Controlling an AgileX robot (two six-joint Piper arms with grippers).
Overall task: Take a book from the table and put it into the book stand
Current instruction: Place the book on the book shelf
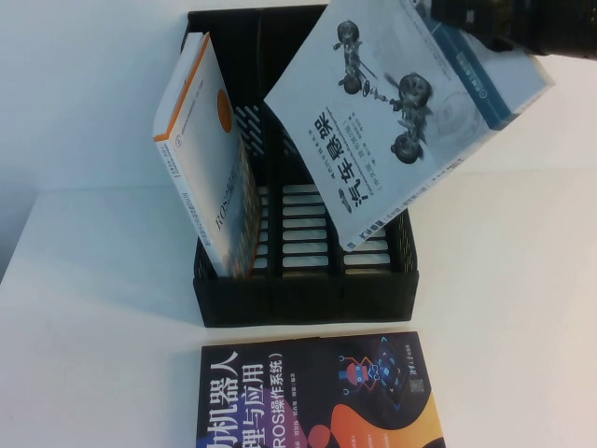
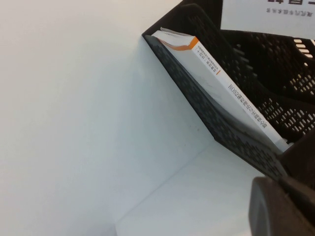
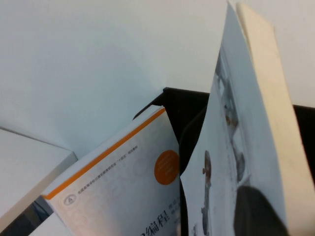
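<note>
The right gripper (image 1: 466, 23), up at the far right corner of the scene, has its fingers (image 3: 258, 216) closed narrowly on the upper edge of the white car-suspension paperback (image 1: 401, 112), which hangs tilted below them with its lowest corner still above the rightmost compartment of the black book stand (image 1: 308, 289). I judge the job partly done: the paperback is lifted off the white table (image 1: 504, 308) but not yet in the stand, still to be lowered and released. Farther away the left gripper (image 2: 283, 206) sits raised beside the stand's left wall, its fingers' state unclear.
</note>
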